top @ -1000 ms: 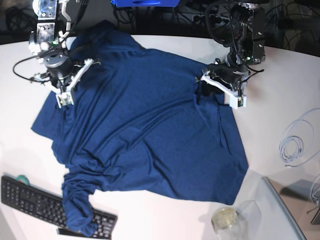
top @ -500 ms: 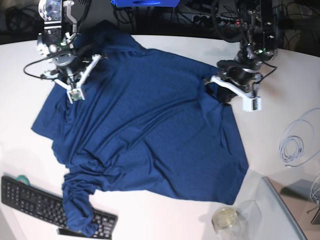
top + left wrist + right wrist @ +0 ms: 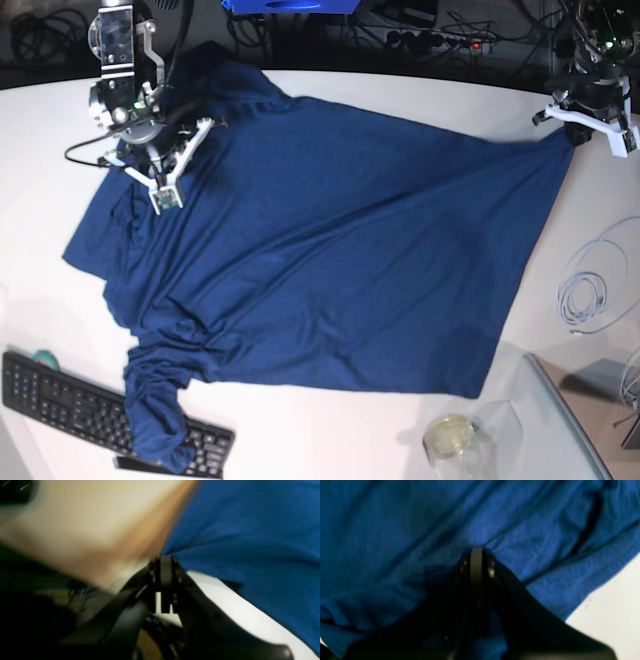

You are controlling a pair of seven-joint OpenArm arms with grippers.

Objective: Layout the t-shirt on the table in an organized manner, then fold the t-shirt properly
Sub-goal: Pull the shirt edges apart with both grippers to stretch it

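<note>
Left claw (image 3: 575,128) has dragged t-shirt (image 3: 300,260) corner outward (long axis diagonal).

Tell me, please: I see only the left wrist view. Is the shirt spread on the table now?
Observer: Partly. In the base view the shirt lies mostly open on the table, but one bunched end hangs over a keyboard.
Operator: Is the other claw busy?
Observer: Yes. The right claw is shut on the shirt.
Operator: Where is my left claw on the table?
Observer: The left claw holds a shirt corner far out near the table's edge.
</note>
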